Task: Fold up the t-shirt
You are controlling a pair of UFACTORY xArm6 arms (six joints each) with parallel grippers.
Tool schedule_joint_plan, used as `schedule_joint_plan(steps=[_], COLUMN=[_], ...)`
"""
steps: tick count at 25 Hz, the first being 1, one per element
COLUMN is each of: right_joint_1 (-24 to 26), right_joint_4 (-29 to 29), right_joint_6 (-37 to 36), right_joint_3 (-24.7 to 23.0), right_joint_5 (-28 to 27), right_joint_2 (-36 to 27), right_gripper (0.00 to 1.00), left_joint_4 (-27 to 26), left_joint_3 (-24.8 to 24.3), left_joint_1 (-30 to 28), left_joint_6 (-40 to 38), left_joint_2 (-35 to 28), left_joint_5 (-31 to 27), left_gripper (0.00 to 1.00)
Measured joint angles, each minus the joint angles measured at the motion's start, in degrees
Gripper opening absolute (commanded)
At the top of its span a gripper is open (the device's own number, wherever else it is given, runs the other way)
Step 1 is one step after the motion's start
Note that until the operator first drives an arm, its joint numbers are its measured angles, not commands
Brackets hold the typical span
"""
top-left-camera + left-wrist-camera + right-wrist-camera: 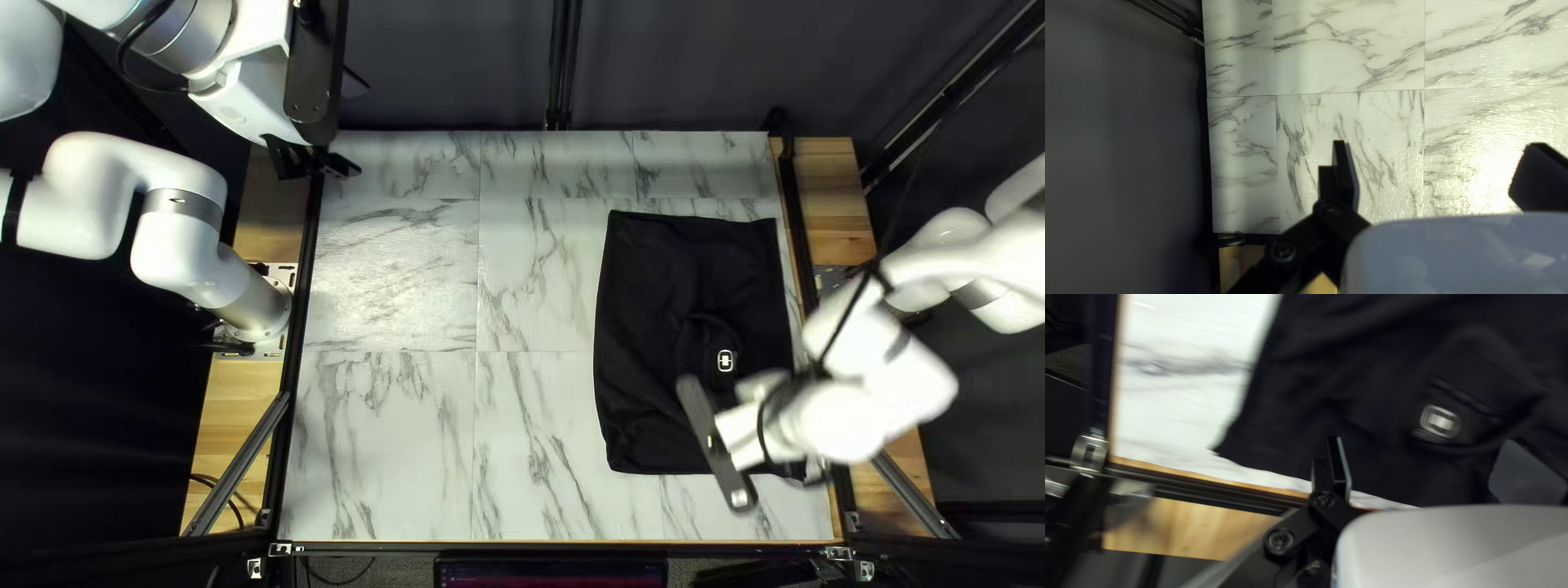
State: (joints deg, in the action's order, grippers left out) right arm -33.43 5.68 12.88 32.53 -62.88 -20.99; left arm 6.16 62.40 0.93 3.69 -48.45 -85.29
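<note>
In the top left view, a black t-shirt (642,327) is lying on the right part of the marble-patterned table (392,436), with a small white logo (727,360) showing on its folded cloth. The left gripper (327,163) is hanging near the table's far left corner, well apart from the shirt, while the right gripper (749,433) is hovering over the shirt's near right part, its fingertips hidden.

In the left wrist view, the left gripper (1440,146) is holding its fingers wide apart, with only tabletop lying beneath.

In the right wrist view, the right gripper (1426,443) is spreading its fingers wide, gripping nothing; the shirt is stretching beneath and ahead, the logo sitting between and ahead of the fingertips.
</note>
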Motion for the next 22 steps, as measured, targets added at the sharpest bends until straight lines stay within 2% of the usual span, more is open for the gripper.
schedule_joint_plan(steps=[5, 11, 13, 15, 16, 17, 22], right_joint_1=[5.44, 6.26, 6.63, 7.61, 8.31, 9.08, 12.75], right_joint_4=[-3.75, -12.08, -15.52, -18.45, -19.74, -20.94, -24.37], right_joint_6=[-7.59, -12.16, -14.85, -18.12, -19.90, -21.71, -28.67], right_joint_3=[-4.79, -3.91, -2.79, -2.15, -2.05, -2.03, -1.53], right_joint_5=[6.27, 10.58, 10.80, 10.70, 10.62, 10.54, 9.88], right_joint_2=[-1.06, 4.73, 6.85, 8.58, 9.31, 9.95, 12.67], right_gripper=[1.00, 0.99, 0.85, 0.62, 0.20, 0.01, 0.00], left_joint_4=[0.00, 0.00, 0.00, 0.00, 0.00, 0.00, 0.00], left_joint_3=[0.00, 0.00, 0.00, 0.00, 0.00, 0.00, 0.00], left_joint_1=[0.00, 0.00, 0.00, 0.00, 0.00, 0.00, 0.00], left_joint_6=[0.00, 0.00, 0.00, 0.00, 0.00, 0.00, 0.00], left_joint_2=[0.00, 0.00, 0.00, 0.00, 0.00, 0.00, 0.00], left_joint_5=[0.00, 0.00, 0.00, 0.00, 0.00, 0.00, 0.00], left_gripper=[1.00, 1.00, 1.00, 1.00, 1.00, 1.00, 1.00])
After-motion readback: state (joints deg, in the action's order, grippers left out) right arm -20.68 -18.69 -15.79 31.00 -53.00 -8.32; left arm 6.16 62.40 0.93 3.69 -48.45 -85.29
